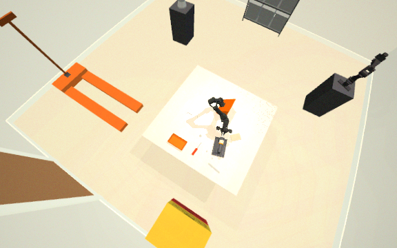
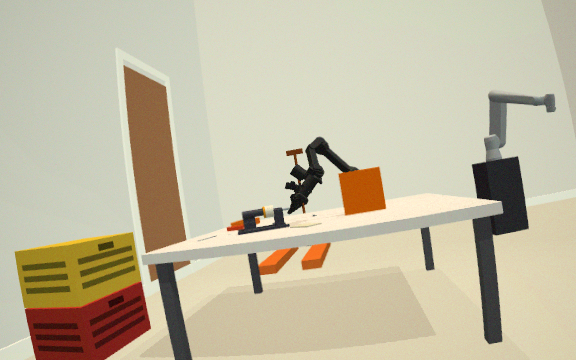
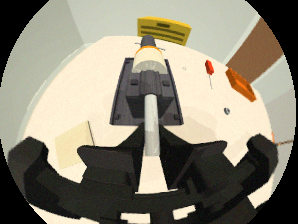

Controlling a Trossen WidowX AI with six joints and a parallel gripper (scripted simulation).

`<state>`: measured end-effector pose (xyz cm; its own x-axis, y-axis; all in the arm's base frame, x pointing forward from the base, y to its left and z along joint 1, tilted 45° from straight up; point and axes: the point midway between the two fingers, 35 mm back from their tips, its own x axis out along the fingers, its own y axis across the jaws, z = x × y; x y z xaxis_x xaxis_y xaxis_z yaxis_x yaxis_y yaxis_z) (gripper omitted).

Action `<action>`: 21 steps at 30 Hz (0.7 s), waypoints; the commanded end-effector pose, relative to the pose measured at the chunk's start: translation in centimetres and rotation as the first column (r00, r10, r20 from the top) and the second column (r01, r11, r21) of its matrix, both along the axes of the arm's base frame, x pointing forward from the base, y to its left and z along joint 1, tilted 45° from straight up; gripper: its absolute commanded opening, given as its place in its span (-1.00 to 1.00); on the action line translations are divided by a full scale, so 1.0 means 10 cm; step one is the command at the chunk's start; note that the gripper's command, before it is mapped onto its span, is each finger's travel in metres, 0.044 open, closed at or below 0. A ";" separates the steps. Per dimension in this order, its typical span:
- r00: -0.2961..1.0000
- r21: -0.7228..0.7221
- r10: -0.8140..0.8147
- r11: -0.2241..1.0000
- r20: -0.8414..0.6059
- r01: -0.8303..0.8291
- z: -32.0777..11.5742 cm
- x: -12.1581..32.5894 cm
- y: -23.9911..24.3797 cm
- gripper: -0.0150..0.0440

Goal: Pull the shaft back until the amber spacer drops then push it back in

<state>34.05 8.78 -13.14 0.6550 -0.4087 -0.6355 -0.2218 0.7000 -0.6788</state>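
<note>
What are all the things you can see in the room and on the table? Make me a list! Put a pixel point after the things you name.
table (image 1: 171, 114) (image 2: 448, 210): one, white top, mid-room
shaft (image 3: 151, 120): one, silver, through the dark fixture
fixture (image 1: 214, 151) (image 2: 263, 230) (image 3: 119, 100): one, dark grey, on the table
amber spacer (image 2: 265, 211) (image 3: 148, 48): one, beside the cream part
tray (image 1: 177, 142) (image 3: 240, 84): one, orange, on the table
screwdriver (image 1: 194, 151) (image 3: 209, 67): one, red handle, near the tray
crates (image 2: 73, 270) (image 2: 88, 320): two, yellow on red, floor
pallet truck (image 1: 96, 108): one, orange, floor
door (image 2: 153, 150): one, brown, in the wall
robot arm (image 1: 223, 118) (image 2: 313, 165): one, black, over the table
claw (image 1: 222, 133) (image 2: 290, 211) (image 3: 149, 124): one, black, closed on the shaft
</note>
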 end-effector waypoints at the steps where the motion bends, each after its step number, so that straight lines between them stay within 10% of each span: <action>1: 1.000 0.001 -0.003 1.000 0.001 0.003 0.00 -0.02 0.00 -0.49; 21: 1.000 0.001 -0.003 1.000 0.001 0.003 0.01 -0.03 -0.01 -0.49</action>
<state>33.84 8.76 -13.10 0.6549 -0.4087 -0.6356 -0.2220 0.7000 -0.6788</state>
